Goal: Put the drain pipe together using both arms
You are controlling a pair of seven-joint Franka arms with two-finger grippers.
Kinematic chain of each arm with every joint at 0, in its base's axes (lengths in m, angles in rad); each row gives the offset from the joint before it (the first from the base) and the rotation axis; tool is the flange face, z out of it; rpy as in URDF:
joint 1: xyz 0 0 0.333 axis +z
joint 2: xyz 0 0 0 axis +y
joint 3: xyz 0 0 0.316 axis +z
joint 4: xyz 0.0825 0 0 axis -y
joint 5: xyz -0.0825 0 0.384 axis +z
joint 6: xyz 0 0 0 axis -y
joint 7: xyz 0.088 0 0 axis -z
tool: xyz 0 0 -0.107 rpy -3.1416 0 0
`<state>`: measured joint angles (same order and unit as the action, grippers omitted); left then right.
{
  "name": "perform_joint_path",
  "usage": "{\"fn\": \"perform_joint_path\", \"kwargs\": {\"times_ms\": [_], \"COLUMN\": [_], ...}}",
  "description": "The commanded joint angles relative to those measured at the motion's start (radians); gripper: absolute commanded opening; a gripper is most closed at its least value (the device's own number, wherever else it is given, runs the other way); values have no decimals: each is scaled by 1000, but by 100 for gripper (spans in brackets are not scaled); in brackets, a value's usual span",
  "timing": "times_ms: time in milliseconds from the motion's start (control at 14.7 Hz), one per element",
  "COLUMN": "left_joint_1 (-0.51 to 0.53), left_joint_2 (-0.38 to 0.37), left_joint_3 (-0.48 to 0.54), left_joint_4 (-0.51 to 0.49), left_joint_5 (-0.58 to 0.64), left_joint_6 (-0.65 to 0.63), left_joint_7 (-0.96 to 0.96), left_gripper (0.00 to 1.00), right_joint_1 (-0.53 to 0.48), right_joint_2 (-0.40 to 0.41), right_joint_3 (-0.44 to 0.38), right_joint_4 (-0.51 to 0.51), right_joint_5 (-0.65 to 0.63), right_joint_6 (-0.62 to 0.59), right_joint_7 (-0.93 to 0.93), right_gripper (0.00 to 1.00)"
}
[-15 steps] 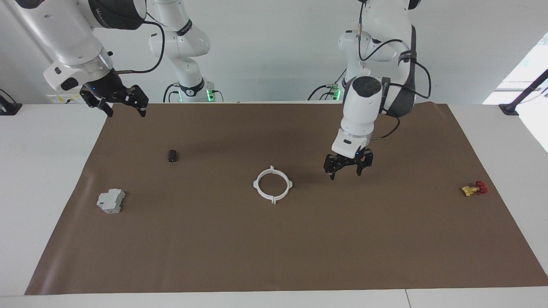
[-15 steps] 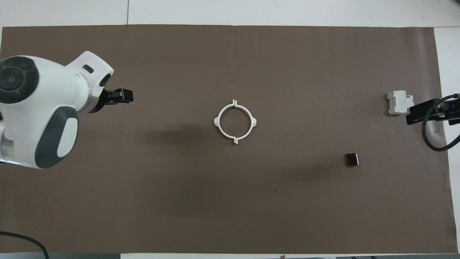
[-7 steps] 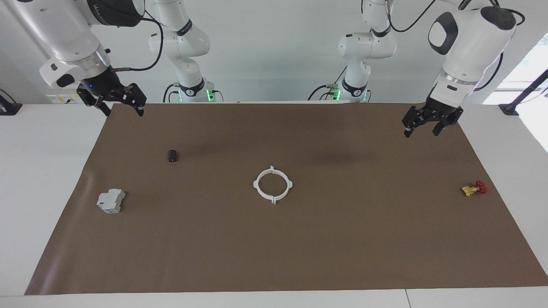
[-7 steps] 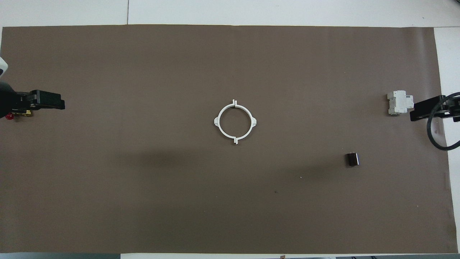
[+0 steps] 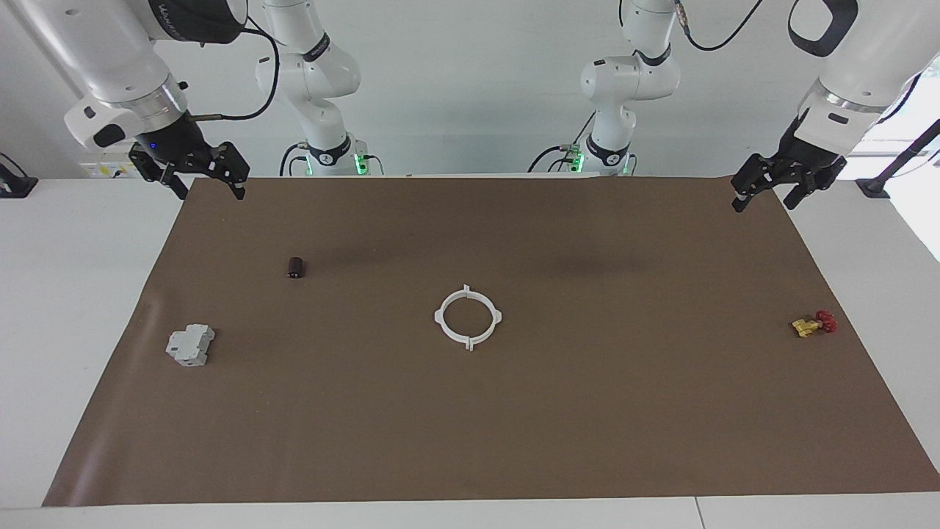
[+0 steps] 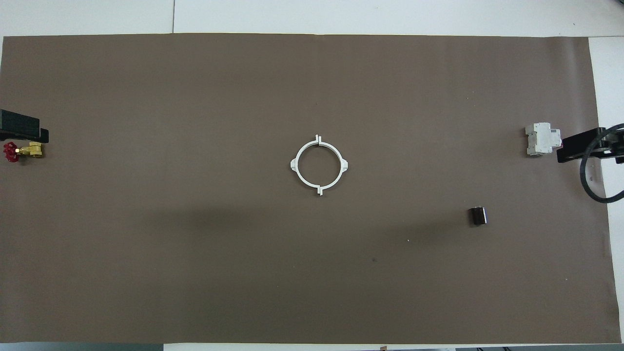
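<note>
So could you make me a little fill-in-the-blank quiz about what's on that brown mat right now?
1. The two white half-ring arcs lie joined as one ____ in the middle of the brown mat.
2. Neither the left gripper nor the right gripper holds anything; both have ____ fingers.
3. The small valve toward the left arm's end has a yellow body and a ____ handwheel.
4. The grey block lies toward the ____ arm's end.

Missing words: ring; open; red; right

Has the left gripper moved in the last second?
Yes. The left gripper has gone from beside the ring up to the mat's corner, above the valve.
</note>
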<state>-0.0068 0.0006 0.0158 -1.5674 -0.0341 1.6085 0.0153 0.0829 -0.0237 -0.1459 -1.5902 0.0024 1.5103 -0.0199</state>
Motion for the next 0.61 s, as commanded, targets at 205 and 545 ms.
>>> {"fn": "perform_joint_path", "kwargs": {"times_ms": [205,545], "left_joint_1": [4,5], "left_joint_2": [7,7], "left_joint_3": [-7,-7], "left_joint_4": [10,9], "left_joint_5": [-10,-9], "left_joint_6": [-33,-35], "left_joint_7": [15,15], "left_gripper": [100,100], "right_joint_1": [-14,-15], "right_joint_2": [11,11], "right_joint_3": [6,6], "right_joint_4": [16,16], "right_joint_5": [-12,-12], "right_joint_6": [7,7], "right_joint_7": [-17,-17], "right_gripper": [100,100]}}
